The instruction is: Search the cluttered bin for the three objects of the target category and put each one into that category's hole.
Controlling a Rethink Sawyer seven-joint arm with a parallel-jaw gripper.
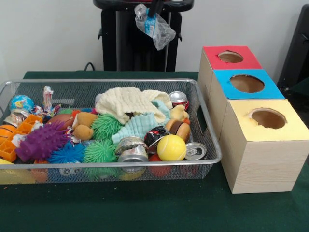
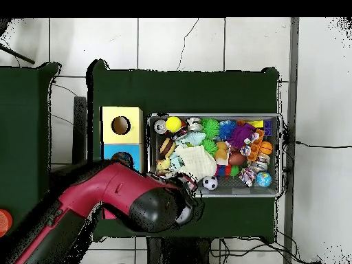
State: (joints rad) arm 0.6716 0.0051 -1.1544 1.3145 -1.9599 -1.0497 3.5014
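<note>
over to the wire bin (image 1: 145,164) on the green tablecloth (image 1: 145,208), and spotting the gripper (image 1: 154,10) high above the bin's far rim, pinched tight on a crumpled clear plastic bottle (image 1: 157,26) with a blue label, dangling well clear of everything in the bin. looking beside the bin's right end now: three boxes in a row running away from the bin's near corner, first the yellow-topped box (image 1: 241,123), then the blue-topped box (image 1: 270,89), then the red-topped box (image 1: 212,60), each with a round hole cut in the top, none touching the held bottle. down inside the bin, plenty of clutter: a crushed silver can (image 1: 133,153) against the near rim, an upright silver can (image 1: 195,151) in the near right corner, a red can (image 1: 178,98) towards the far right corner. between the two silver cans, a yellow ball (image 1: 171,147). across the middle of the bin, a cream cloth (image 1: 128,104) draped over other things. towards the bin's left end, a purple spiky toy (image 1: 41,142), a green spiky ball (image 1: 100,151) just along from it, and a globe ball (image 1: 21,103) tucked in the far left corner. switching to the overhead view: the red and black arm (image 2: 110,199) reaching across the bin's robot-side edge and covering that corner, a small soccer ball (image 2: 210,183) lying just beside its black wrist.
</note>
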